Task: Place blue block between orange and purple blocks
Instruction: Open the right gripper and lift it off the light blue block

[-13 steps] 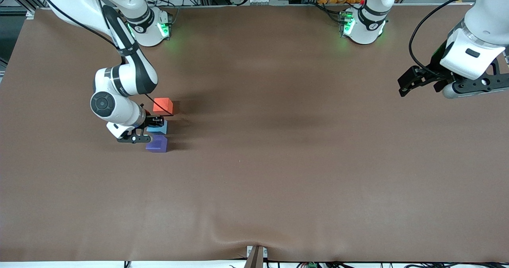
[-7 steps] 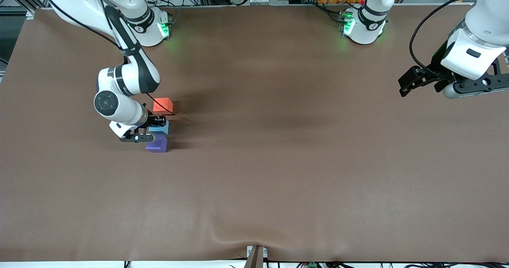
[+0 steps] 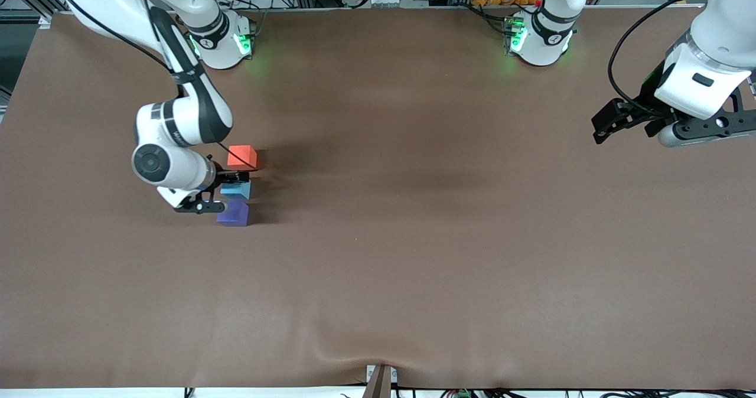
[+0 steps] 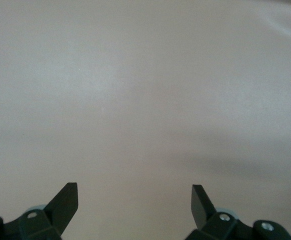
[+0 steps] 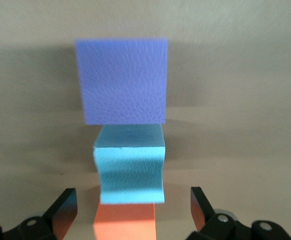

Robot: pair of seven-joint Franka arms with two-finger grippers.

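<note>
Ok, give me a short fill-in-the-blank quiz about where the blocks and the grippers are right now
1. The blue block sits between the orange block and the ____ block.
2. The block nearest the front camera is ____.
3. The right gripper has its fingers ____ above the blue block.
4. The left gripper waits over bare ____.

Missing words: purple; purple; open; table

Right gripper [image 3: 227, 190] has backed off the blue block [image 3: 237, 189].
</note>
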